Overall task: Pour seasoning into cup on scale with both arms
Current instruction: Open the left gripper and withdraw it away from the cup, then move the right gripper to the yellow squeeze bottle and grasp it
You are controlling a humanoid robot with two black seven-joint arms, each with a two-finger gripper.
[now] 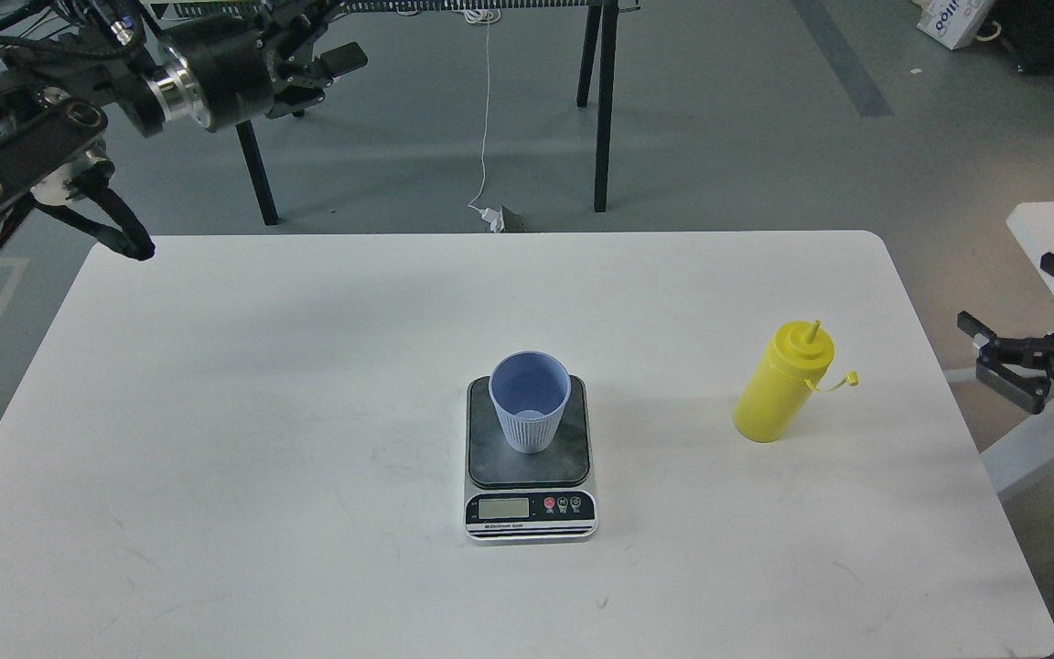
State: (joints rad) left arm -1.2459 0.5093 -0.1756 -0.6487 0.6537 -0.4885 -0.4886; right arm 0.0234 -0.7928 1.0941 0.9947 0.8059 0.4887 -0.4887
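The yellow seasoning bottle (781, 386) stood upright on the white counter (262, 439), near its right edge, cap dangling on its tether. Well apart to its left, the blue cup (529, 401) sat on the scale (529, 458). My right jaws (1012, 357) hovered spread apart beyond the counter's right edge. My left jaws (330, 69) hung high, far left; they were open.

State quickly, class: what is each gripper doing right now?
Left gripper: raised beyond the table, holding nothing; open.
Right gripper: open, empty, beside the table.
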